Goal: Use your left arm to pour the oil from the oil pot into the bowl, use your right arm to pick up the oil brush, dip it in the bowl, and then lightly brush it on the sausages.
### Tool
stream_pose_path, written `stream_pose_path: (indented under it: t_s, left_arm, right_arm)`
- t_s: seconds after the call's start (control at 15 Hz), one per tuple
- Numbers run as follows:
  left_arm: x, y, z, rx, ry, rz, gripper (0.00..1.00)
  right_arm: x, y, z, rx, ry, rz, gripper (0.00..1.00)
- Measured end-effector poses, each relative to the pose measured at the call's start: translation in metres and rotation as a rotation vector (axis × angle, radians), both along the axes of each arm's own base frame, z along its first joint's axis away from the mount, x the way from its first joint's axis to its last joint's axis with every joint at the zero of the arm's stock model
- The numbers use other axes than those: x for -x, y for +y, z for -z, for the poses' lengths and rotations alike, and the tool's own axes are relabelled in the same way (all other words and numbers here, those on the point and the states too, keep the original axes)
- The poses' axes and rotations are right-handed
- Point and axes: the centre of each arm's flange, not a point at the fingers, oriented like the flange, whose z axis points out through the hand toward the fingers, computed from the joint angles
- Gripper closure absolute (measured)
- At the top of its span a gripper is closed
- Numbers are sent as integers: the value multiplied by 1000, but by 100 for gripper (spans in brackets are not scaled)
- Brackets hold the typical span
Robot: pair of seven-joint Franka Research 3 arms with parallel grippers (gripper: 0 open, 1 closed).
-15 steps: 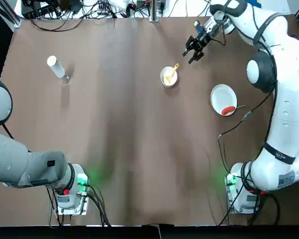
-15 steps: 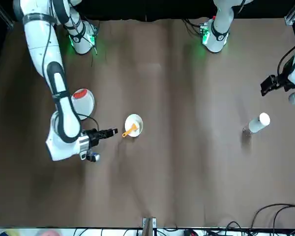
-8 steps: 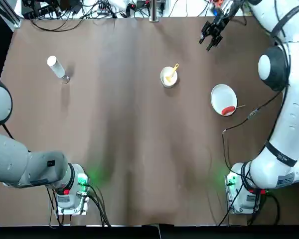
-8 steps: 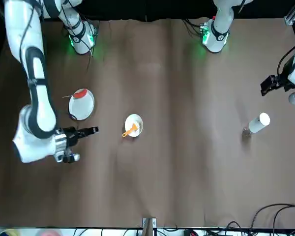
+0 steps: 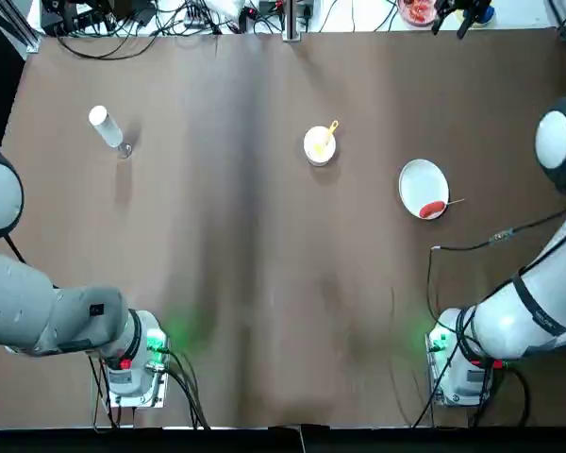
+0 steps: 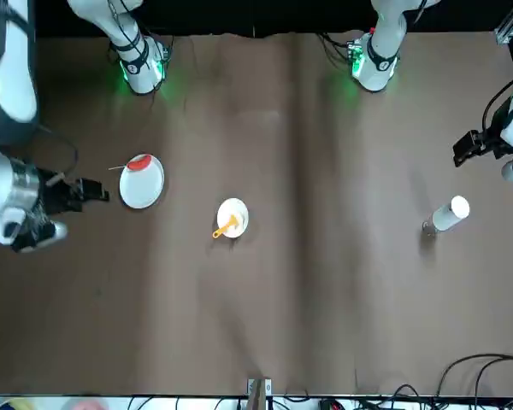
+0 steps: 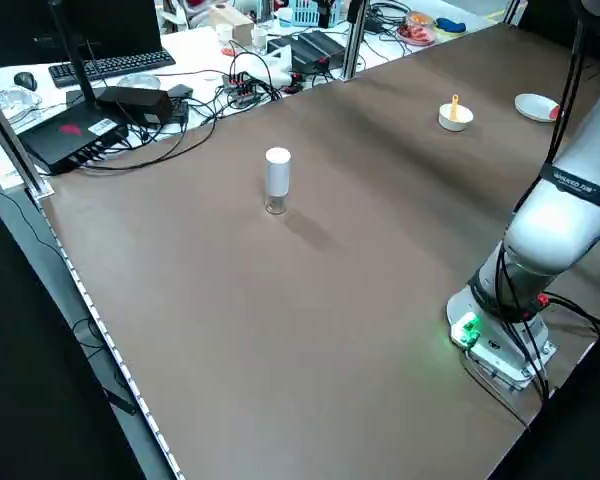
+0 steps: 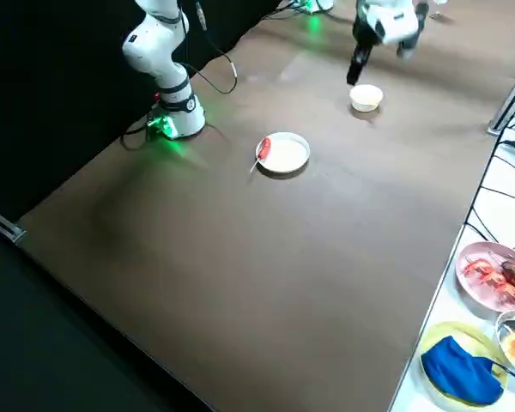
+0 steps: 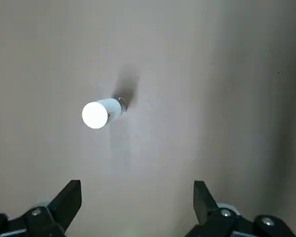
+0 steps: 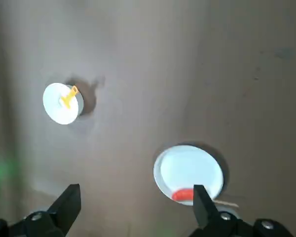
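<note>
The oil brush (image 5: 325, 138) rests in the bowl (image 5: 318, 146) — the right gripper (image 10: 133, 210), spread wide and empty, hangs well apart.

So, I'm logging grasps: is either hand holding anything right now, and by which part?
Nothing is held. The left hand is open above the oil bottle; the right hand is open high over the table.

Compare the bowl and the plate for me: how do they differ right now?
The bowl is smaller and deeper than the plate, which is wider and flat. The bowl holds the yellow-orange oil brush, its handle leaning over the rim; the plate carries the red sausage on a skewer at its edge. The bowl sits nearer the table's middle, the plate nearer the robot's right side. Both are round, white, and untouched by either arm.
</note>
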Motion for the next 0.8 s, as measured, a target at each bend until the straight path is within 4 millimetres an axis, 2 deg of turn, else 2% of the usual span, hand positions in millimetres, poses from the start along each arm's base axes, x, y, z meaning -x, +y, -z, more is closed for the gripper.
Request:
stream_pose_path:
  t_s: [0.13, 0.27, 0.47, 0.67, 0.8]
  left_arm:
    - [0, 0, 0, 0, 0, 0, 0]
    - [0, 0, 0, 0, 0, 0, 0]
    - [0, 0, 0, 0, 0, 0, 0]
    - [0, 0, 0, 0, 0, 0, 0]
    - [0, 0, 0, 0, 0, 0, 0]
  right_arm:
    - [18, 2, -30, 14, -8, -9, 0]
    - [29, -1, -48, 19, -17, -7, 0]
    - [39, -14, -56, 93, -35, -6, 0]
    - [50, -15, -60, 95, -83, -1, 0]
    - [64, -15, -60, 90, -108, -1, 0]
